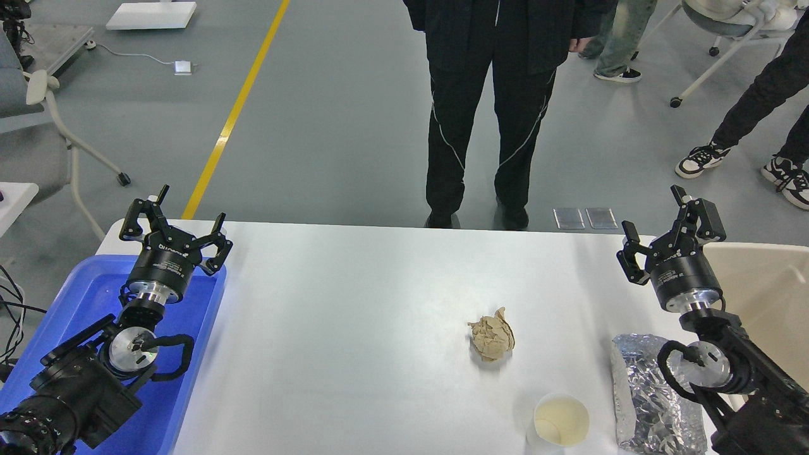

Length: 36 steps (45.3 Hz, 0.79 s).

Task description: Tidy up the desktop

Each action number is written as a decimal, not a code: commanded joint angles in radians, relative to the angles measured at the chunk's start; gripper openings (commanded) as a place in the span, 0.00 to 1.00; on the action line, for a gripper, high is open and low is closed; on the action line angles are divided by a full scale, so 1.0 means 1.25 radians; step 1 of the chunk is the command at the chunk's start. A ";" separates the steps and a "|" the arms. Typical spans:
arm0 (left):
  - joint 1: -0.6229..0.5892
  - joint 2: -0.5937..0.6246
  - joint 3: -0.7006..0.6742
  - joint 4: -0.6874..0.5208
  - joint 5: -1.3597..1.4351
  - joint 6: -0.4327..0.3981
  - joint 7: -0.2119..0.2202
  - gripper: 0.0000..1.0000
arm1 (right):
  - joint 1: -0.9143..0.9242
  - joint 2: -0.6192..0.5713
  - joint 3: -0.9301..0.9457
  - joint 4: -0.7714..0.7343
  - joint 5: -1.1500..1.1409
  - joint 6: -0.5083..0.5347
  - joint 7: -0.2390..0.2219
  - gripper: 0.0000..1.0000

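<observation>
The white desktop (354, 303) fills the middle of the head view. On it lie a crumpled brown paper ball (492, 339), a white paper cup (560, 420) near the front edge, and a silver foil bag (651, 395) at the right, partly hidden by my right arm. My left gripper (180, 227) hovers open over the far end of the blue tray (95, 297), holding nothing. My right gripper (663, 224) stands open at the desktop's far right corner, also holding nothing.
A beige-white bin (771, 284) stands just right of the desktop. A person in black (486, 107) stands at the far edge, with other people's legs and a rolling chair (727, 31) behind. A grey chair (44, 126) is at the left.
</observation>
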 commanded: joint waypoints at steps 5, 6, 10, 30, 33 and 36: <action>0.000 0.000 -0.001 0.000 0.000 0.000 0.000 1.00 | 0.000 0.000 0.000 0.000 0.000 0.000 0.000 1.00; 0.000 0.000 -0.001 0.000 0.000 0.000 0.000 1.00 | 0.001 0.000 0.000 0.000 0.000 0.000 0.000 1.00; 0.000 0.000 0.001 0.000 0.001 0.000 0.001 1.00 | 0.003 0.000 0.000 -0.002 -0.001 0.000 0.000 1.00; 0.000 0.000 0.001 0.000 0.000 0.000 0.001 1.00 | 0.011 -0.028 0.005 -0.009 -0.001 0.000 0.000 1.00; 0.000 0.000 0.001 0.000 0.000 0.000 0.001 1.00 | 0.008 -0.028 0.006 -0.011 -0.001 -0.002 0.000 1.00; 0.000 0.000 0.001 0.000 0.000 0.000 0.001 1.00 | 0.011 -0.027 0.006 -0.018 0.000 -0.004 0.000 1.00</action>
